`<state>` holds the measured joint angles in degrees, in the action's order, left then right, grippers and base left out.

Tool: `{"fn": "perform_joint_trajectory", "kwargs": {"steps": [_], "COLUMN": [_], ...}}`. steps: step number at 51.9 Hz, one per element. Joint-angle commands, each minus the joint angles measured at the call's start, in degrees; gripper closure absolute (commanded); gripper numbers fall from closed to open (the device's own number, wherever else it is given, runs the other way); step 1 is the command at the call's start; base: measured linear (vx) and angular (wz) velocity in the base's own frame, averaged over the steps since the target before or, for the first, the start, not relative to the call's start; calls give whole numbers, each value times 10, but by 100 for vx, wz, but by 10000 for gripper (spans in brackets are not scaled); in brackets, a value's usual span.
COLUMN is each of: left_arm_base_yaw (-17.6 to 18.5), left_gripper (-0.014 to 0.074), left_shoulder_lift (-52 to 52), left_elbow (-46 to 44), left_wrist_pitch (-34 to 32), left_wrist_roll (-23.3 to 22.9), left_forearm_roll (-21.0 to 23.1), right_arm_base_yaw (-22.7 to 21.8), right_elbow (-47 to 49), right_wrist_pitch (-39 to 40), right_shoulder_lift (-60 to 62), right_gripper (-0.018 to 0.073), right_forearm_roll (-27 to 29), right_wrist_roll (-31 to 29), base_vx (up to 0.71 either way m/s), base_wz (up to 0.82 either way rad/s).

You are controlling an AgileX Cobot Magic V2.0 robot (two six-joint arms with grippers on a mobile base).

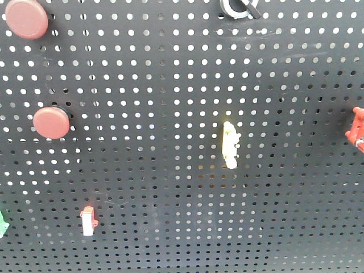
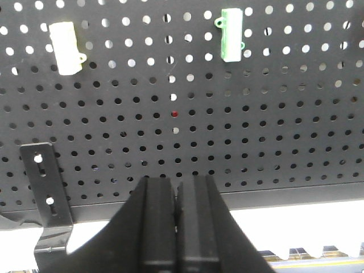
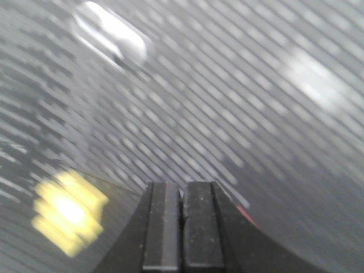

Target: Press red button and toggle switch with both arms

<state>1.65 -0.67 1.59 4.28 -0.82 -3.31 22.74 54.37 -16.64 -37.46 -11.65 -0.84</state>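
Two red buttons are fixed to the black pegboard in the front view: one at the top left corner (image 1: 25, 18), one lower down (image 1: 51, 122). The toggle switch (image 1: 240, 7), a black lever in a white-silver ring, is cut off by the top edge. Neither arm shows in the front view. My left gripper (image 2: 177, 185) is shut with nothing between its fingers, pointing at the lower part of the pegboard (image 2: 187, 131). My right gripper (image 3: 182, 187) is shut too and holds nothing; its view is smeared by motion blur.
A pale yellow rocker piece (image 1: 230, 145), a small red-and-white switch (image 1: 87, 221) and a red part (image 1: 357, 129) at the right edge sit on the board. The left wrist view shows a white block (image 2: 65, 46), a green block (image 2: 230, 34) and a black bracket (image 2: 46, 196).
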Motion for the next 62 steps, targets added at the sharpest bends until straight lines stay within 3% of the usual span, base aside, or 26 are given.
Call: {"fn": "perform_joint_trajectory", "kwargs": {"steps": [1,12,19,30,35,62], "left_arm_base_yaw": [0,0,0,0,0,0], "left_gripper": [594,594,594,594,594,594], "left_shoulder_lift": [-8,-8,-8,-8,-9,-8], "left_elbow": [19,19,19,19,19,19], "left_wrist_pitch": [-49,-49,-49,-50,-48,-47], "left_wrist_roll": [-1,-1,-1,-1,-1,-1], "left_forearm_roll": [6,6,6,6,6,6], "right_arm_base_yaw": [-77,-210,-250,-251,-251,-251], "right_elbow": [-80,-290,-414,-573,-563,-568], "right_wrist_pitch": [88,107,112,173,107,105], "right_shoulder_lift": [65,213,299,392,387,390], "right_gripper": [559,559,559,559,559,559], "right_forearm_roll": [3,82,104,66,71,72], "right_wrist_roll": [-9,0,0,2,5,8], "base_vx": [0,0,0,0,0,0], "base_wz": [0,0,0,0,0,0]}}
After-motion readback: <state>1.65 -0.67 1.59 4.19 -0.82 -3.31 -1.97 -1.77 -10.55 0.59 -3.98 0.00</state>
